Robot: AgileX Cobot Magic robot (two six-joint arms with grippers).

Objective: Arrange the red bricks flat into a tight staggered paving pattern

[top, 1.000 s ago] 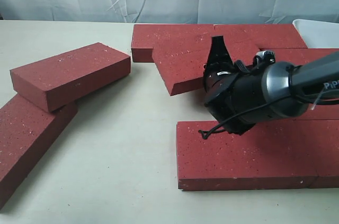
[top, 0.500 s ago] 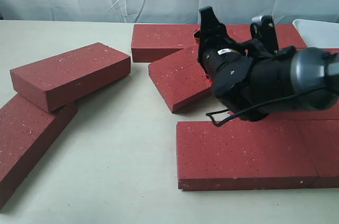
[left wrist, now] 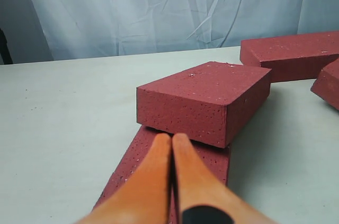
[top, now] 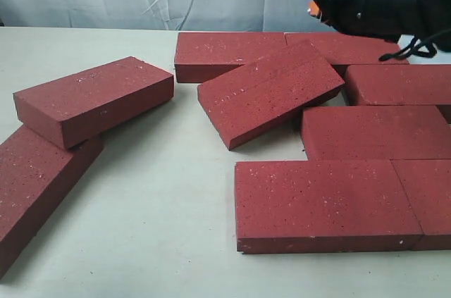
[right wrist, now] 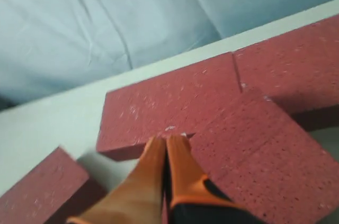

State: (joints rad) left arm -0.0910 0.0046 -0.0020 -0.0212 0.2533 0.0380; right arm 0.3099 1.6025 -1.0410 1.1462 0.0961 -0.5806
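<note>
Item: red bricks (top: 324,203), nine showing, all lying on the pale table (top: 162,192).

- Left pair: the upper brick (top: 95,97) is resting crosswise on the lower brick (top: 35,185).
- Back row: two bricks (top: 225,51) are lying flat, end to end, along the far edge.
- Right block: four bricks are lying flat and close together in three staggered rows, nearest the camera.
- Skewed brick (top: 271,94): it is lying at an angle between the back row and the right block. Its far corner is covering the back row's joint, and it appears to be propped on its neighbours.

Your right gripper (right wrist: 165,140): you are holding it raised over the back row, with the skewed brick's far corner just below its tip. It is touching no brick. Its orange fingers (right wrist: 183,160) are pressing together with nothing between them.

Your left gripper (left wrist: 172,136): you are hovering it over the lower brick of the left pair, with the upper brick's near face just ahead of its tip. The fingers are meeting, empty.
</note>
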